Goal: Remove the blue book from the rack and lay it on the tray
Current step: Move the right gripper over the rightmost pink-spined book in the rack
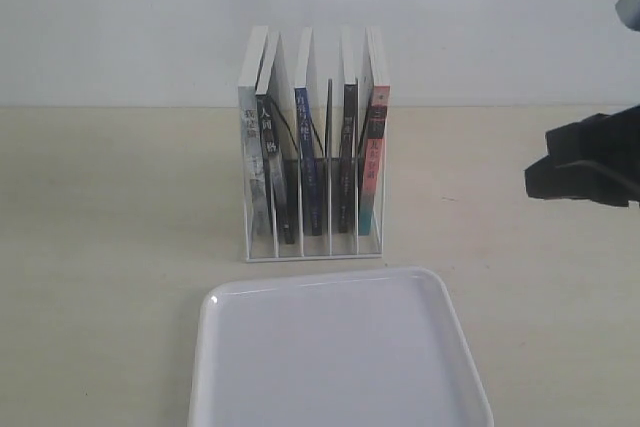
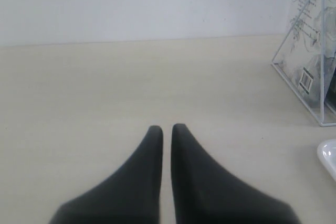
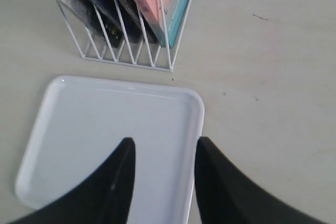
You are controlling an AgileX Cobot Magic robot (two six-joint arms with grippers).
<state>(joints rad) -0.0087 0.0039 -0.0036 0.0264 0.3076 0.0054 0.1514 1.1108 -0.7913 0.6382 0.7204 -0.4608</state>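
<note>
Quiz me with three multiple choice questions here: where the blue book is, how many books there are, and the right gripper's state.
1. The blue book is: A beside the rack; B in the rack; C behind the rack.
2. Books in the rack: A three; B five; C seven.
3. The right gripper is: A open; B shut on a book; C shut, empty.
Answers: B, its spine stands third in the row between the dividers; B, five spines show; A, its fingers stand well apart with nothing between them.
</note>
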